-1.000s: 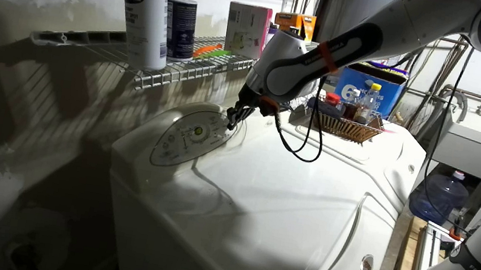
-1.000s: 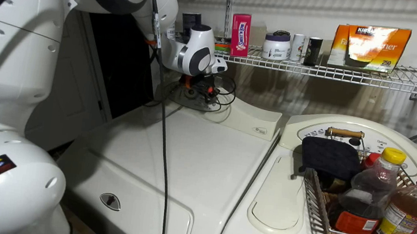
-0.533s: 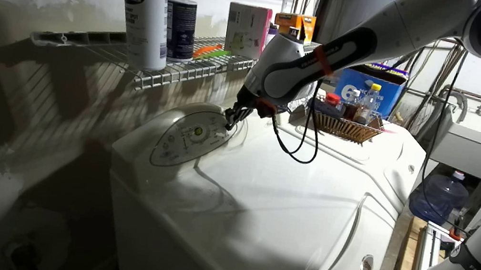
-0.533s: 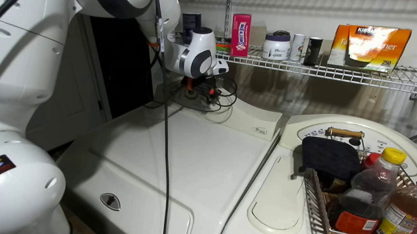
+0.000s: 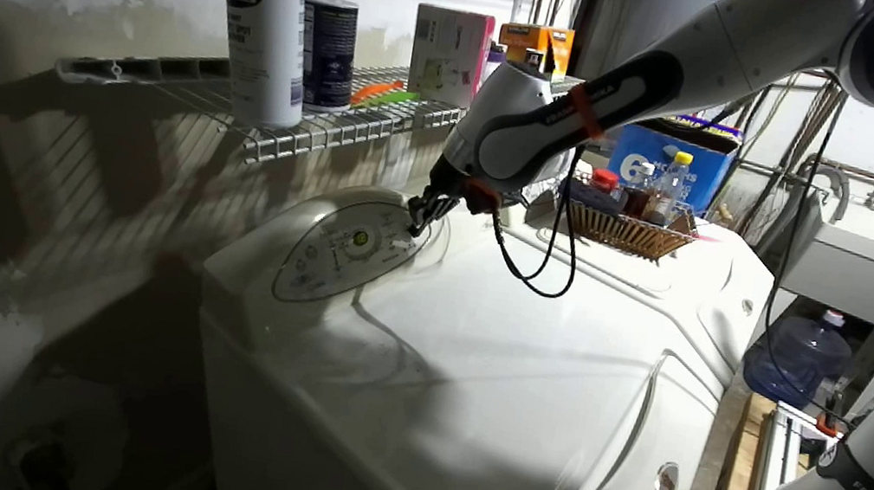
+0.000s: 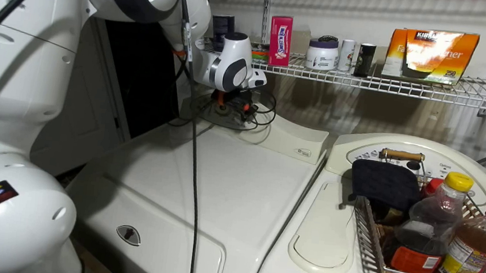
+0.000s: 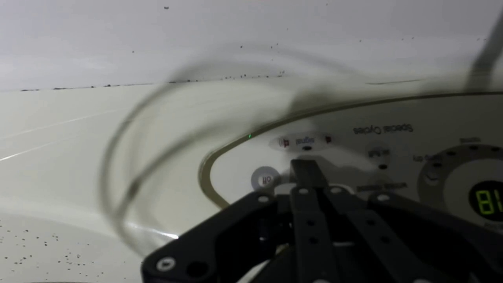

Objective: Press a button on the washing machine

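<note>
The glossy white washing machine (image 5: 506, 361) shows in both exterior views (image 6: 202, 173). Its oval control panel (image 5: 324, 262) has a round dial with a lit display (image 5: 360, 238). My gripper (image 5: 415, 228) is at the panel's end nearer the second appliance. In the wrist view the gripper (image 7: 308, 173) is shut and empty, its fingertips together over the panel. The round "off" button (image 7: 264, 179) is just left of the tips, and the "signal" button (image 7: 304, 142) is just beyond them. The panel under the fingers is hidden. I cannot tell whether the tips touch it.
A wire shelf (image 5: 351, 122) with a white bottle (image 5: 263, 16) and boxes hangs above the panel. The second white appliance (image 6: 324, 228) bears a basket (image 6: 367, 247) of bottles. A loose black cable (image 6: 194, 163) hangs from the arm across the washing machine.
Over the last second my arm has shifted slightly, and the gripper has moved a little down and left in an exterior view. Since half a second ago almost nothing has moved.
</note>
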Available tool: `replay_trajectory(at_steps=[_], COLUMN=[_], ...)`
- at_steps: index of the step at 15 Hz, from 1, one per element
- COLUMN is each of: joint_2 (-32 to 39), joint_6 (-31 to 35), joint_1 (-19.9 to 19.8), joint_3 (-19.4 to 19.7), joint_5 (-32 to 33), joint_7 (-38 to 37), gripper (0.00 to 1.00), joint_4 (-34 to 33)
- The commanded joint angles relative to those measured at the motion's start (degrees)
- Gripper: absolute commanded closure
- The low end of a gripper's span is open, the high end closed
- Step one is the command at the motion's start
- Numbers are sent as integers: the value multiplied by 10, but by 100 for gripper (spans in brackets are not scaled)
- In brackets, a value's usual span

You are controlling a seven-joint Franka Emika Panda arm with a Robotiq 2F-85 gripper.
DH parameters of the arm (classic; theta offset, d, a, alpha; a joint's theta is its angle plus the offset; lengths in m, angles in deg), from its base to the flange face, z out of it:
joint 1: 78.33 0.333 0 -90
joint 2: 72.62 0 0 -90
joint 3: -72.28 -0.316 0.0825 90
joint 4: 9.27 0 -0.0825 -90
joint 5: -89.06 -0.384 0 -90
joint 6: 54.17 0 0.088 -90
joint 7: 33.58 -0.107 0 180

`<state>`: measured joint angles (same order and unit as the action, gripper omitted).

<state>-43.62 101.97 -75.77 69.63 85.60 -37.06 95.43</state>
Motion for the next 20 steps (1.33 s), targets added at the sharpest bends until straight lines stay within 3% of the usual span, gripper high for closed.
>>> replay_trajectory(at_steps=[1, 7, 11, 12, 14, 20], joint_2=[31, 53, 16, 2, -23, -111], joint_6=[30, 45, -64, -103, -164, -349], joint_1=[13, 21, 20, 17, 18, 19], joint_3=[21, 27, 13, 3, -12, -56], joint_5=[8, 17, 9, -3, -11, -68], joint_7=[-31, -31, -26, -25, -18, -8], gripper=[100, 100, 100, 74, 67, 27], joint_4=[-33, -48, -36, -31, -20, 11])
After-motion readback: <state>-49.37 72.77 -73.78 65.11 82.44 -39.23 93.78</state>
